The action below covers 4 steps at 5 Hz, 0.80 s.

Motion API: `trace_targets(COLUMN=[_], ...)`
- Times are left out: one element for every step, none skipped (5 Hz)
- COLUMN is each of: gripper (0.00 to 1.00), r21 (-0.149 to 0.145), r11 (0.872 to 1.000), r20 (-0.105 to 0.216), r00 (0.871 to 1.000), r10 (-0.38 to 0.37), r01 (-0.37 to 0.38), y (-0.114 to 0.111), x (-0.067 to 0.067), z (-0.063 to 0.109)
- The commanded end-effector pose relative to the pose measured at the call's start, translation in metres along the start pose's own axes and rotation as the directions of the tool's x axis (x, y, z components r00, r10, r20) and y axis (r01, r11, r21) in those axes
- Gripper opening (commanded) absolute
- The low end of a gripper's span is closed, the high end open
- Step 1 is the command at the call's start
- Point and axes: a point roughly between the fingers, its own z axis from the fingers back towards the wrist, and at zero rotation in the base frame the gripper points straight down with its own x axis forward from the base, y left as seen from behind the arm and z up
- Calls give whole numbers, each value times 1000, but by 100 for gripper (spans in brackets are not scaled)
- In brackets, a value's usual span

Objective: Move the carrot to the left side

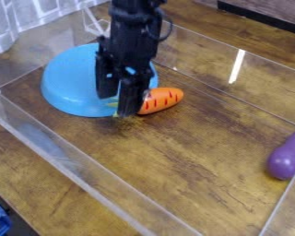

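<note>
Black robot hand looks wide, its tips near the small orange toy carrot, which maybe touches the round blue plate under the hand.

a round blue plate lies on the wooden table; a purple eggplant-like toy sits well apart, near the clear side wall.

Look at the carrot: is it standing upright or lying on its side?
Lying on its side: the toy carrot stretches lengthwise along the wooden surface, beside the blue plate.
</note>
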Motion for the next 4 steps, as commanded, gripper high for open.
trace_targets(gripper=[100, 100, 0, 0], r21=[47, 64, 70, 74], r11=[996, 995, 994, 994], r20=[64, 95, 109, 123], r00=[995, 992, 990, 989], r10=[-72, -85, -86, -86], r01=[69, 79, 79, 77], y=[8, 12, 15, 18], x=[11, 14, 17, 19], z=[12, 15, 14, 12])
